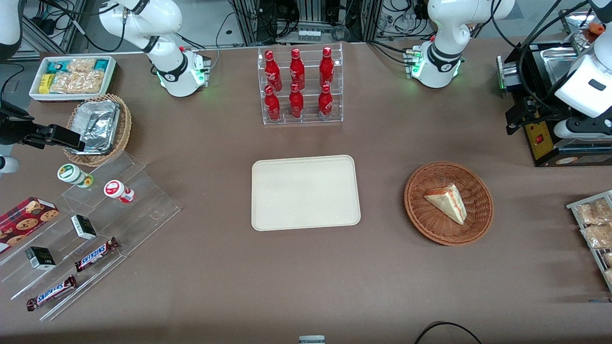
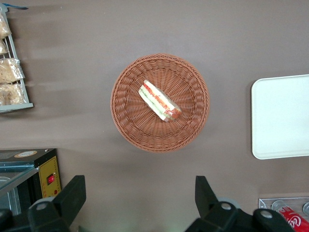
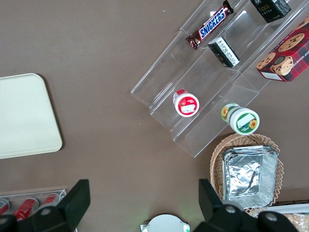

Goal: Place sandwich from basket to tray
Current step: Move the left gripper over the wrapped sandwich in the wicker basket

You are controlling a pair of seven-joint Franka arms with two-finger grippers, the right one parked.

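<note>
Wicker basket point(image 2: 160, 103) holds sandwich point(image 2: 160, 101) | hand point(image 2: 140, 195) high above, fingers spread (empty) | Snickers bars point(image 1: 96, 253)

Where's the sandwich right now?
The sandwich lies in the basket, beside the bare tray, toward the working arm's end. The open hand hovers high above the table near the basket.

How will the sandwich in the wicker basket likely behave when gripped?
The sandwich is probably soft; its layered filling may squash or slip apart. It looks light and lies loose in the basket. The open gripper hovers above the table, nothing held.
</note>
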